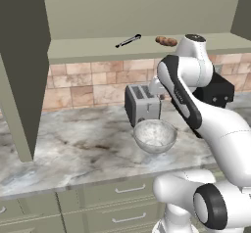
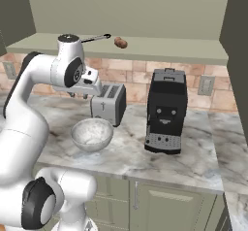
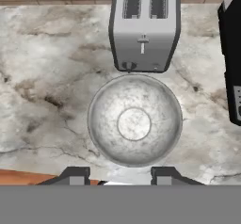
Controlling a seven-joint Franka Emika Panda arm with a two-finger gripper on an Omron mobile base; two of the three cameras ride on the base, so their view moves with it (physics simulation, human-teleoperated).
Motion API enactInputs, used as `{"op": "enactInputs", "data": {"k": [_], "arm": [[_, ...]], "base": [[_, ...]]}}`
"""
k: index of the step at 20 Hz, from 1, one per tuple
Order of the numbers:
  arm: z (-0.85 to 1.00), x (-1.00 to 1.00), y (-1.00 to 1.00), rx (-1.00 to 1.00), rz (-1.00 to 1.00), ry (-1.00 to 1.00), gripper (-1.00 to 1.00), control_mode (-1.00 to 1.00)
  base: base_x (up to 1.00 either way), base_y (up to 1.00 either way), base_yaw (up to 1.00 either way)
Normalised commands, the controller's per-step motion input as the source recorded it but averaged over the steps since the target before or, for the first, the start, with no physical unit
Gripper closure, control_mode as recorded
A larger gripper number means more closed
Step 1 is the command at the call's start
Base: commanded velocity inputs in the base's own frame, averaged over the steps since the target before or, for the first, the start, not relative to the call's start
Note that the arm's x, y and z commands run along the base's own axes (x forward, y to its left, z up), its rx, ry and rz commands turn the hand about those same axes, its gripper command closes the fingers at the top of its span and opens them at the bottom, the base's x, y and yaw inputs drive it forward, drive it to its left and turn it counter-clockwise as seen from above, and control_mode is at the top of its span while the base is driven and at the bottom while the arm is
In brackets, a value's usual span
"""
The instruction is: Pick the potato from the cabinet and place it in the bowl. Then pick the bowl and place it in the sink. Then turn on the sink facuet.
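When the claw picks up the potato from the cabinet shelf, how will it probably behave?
The potato looks like a small rounded oblong lump, so it may roll along the shelf if nudged. It seems solid, probably stiff in the grasp. Its curved sides could slip between the fingers.

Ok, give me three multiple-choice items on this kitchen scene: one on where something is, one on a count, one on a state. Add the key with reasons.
1. Where is the potato?
A. in the bowl
B. on the cabinet shelf
C. on top of the toaster

2. How many slots does the toaster have?
A. one
B. two
C. four

3. What is in the bowl?
A. nothing
B. the potato
C. the black utensil

Key: 1 B, the potato lies on the shelf beside the black utensil. 2 B, the hand view shows two long slots in its top. 3 A, the hand view looks straight into it and finds only bare glass; the gripper hangs above it, fingers apart, holding nothing.
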Motion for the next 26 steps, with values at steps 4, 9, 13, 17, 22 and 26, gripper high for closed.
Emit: {"op": "enactInputs", "data": {"k": [4,9,13,17,22,26], "arm": [[0.00,0.00,0.12,-0.05,-0.03,0.00,-1.00,-1.00],[0.00,0.00,0.00,0.00,0.00,0.00,-1.00,-1.00],[0.44,-0.15,-0.10,0.01,-0.02,-0.18,-1.00,-1.00],[1.00,-0.01,-0.28,0.00,-0.13,-0.30,-1.00,-1.00],[0.94,0.14,-0.63,0.00,-0.18,-0.18,-1.00,-1.00],[0.54,0.40,-0.61,0.00,-0.13,-0.08,-1.00,-1.00]], "base": [[0.00,0.00,0.00],[0.00,0.00,0.00],[0.00,0.00,0.00],[0.00,0.00,0.00],[0.00,0.00,0.00],[0.00,0.00,0.00]]}}
